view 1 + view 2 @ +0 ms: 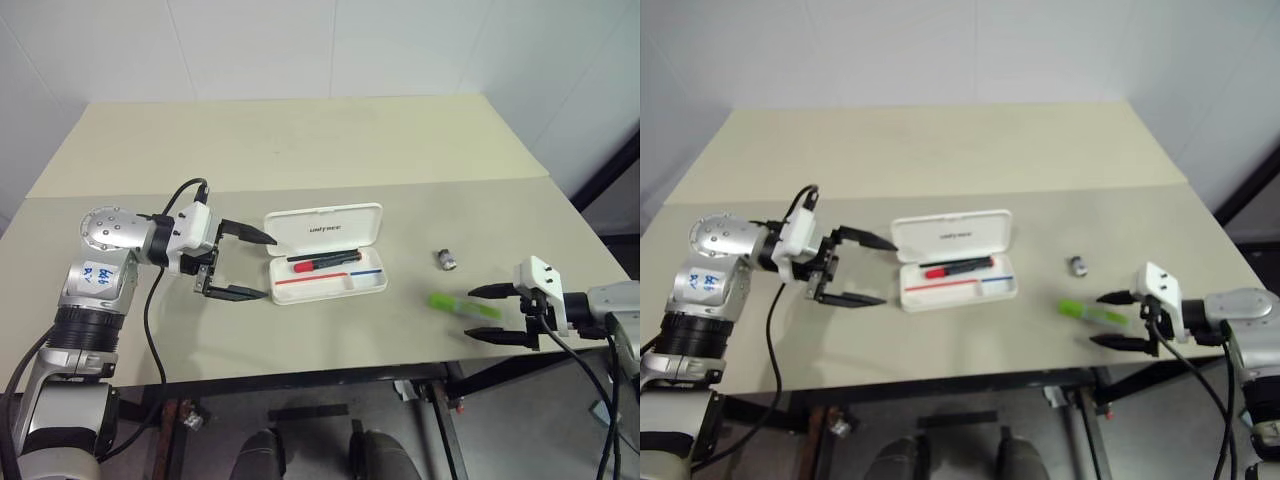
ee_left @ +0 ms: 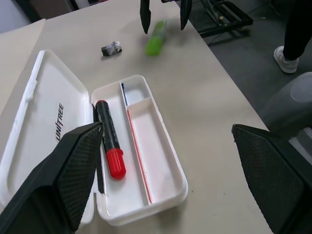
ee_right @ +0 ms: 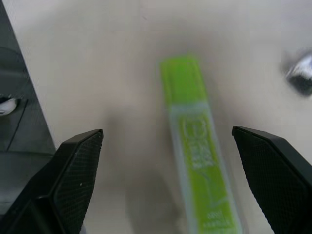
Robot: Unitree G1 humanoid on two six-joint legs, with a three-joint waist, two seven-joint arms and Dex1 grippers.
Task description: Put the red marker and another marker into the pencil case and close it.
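Between the left gripper [image 1: 245, 266] and the right gripper [image 1: 487, 312] the pencil case [image 1: 326, 253] lies open on the table [image 1: 300, 150], its lid folded back flat. Just past the left gripper's fingertips sits the case's near end; those two black fingers are spread wide, one above the other, with nothing held between them. The red marker [image 1: 322, 262] lies inside the case, in the long compartment next to the hinge, alongside a thin red-and-blue stripe. Straight ahead of the right gripper, the green highlighter [image 1: 463, 305] lies on the table, its near end reaching in between the fingertips. That gripper is also wide open and grips nothing; whether a finger touches the highlighter cannot be told. Beyond the highlighter, towards the back of the table, rests a small grey metal piece [image 1: 445, 260].
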